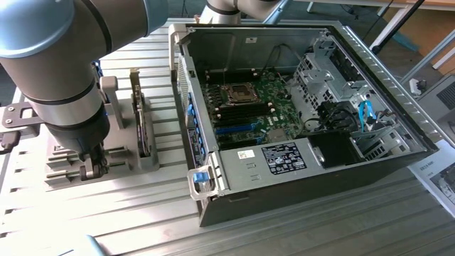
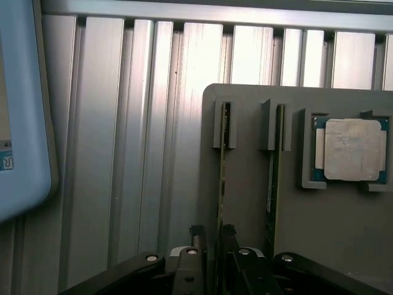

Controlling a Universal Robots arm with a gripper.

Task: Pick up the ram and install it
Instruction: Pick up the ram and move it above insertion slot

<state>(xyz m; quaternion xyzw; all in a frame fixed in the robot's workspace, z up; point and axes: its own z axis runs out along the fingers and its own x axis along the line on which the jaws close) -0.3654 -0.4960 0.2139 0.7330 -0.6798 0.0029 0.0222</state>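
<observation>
The ram (image 2: pixel 221 178) is a thin green stick standing on edge in a slot of the grey holder (image 2: pixel 245 203). A second green stick (image 2: pixel 271 184) stands in the slot beside it. My gripper (image 2: pixel 212 236) is open, with its black fingertips (image 2: pixel 196 233) on either side of the first stick's near end and a small gap showing. In the exterior view my gripper (image 1: pixel 92 168) reaches down into the holder (image 1: pixel 61 168) at that view's left. The open computer case (image 1: pixel 284 176) lies to the right, its motherboard (image 1: pixel 249 112) showing.
A square silver processor chip (image 2: pixel 350 150) sits in a pocket of the holder. A taller card (image 1: pixel 142 128) stands upright in the holder, on the side near the case. The table (image 2: pixel 153 123) is ribbed aluminium. A printed sheet (image 1: pixel 437 178) lies at the exterior view's right edge.
</observation>
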